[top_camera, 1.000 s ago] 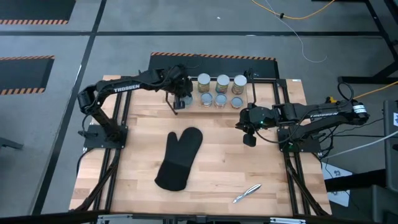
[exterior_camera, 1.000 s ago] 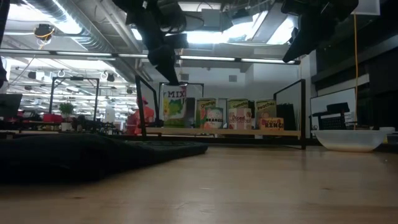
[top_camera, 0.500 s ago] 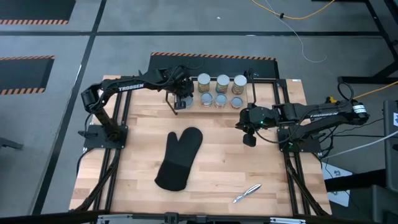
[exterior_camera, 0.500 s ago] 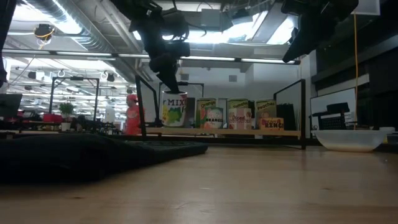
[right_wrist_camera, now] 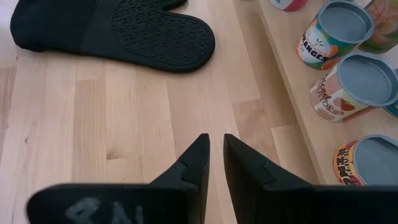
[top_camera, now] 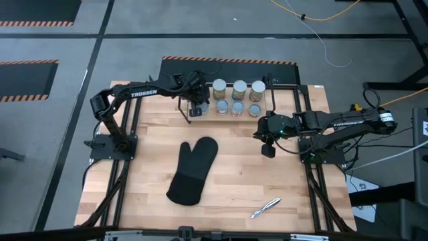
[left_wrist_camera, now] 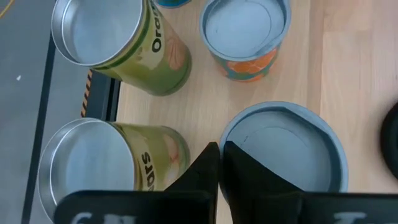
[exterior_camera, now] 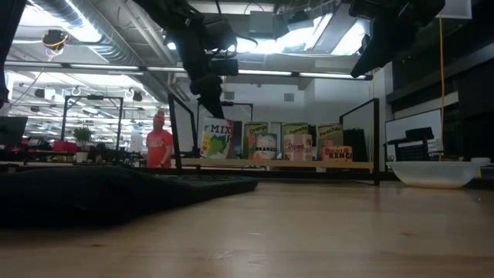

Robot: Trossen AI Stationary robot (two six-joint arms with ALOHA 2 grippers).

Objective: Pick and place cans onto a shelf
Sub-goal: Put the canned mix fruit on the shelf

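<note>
Along the counter's far edge we judge the job nearly finished: cans (top_camera: pixel 237 97) fill the shelf (top_camera: pixel 287 100), left claw (top_camera: pixel 198 107) pressed together above them, right claw (top_camera: pixel 268 148) likewise empty.

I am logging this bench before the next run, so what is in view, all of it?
cans: six clear from above, more under the left arm; silvery or pale-blue tops, green, yellow and red labels; on the shelf.
shelf: one, black rods with light boards; far edge of the table.
oven mitt: one, black; flat at mid-table.
pen-like item: one, silvery; near edge, right of the mitt.
bowl: one, white; at the right in the low view.
table: one, light wood.
person: one, red top; in the room behind.
left gripper: shut, over the shelf's left-end cans.
right gripper: over bare table, in front of the shelf's right end.
</note>
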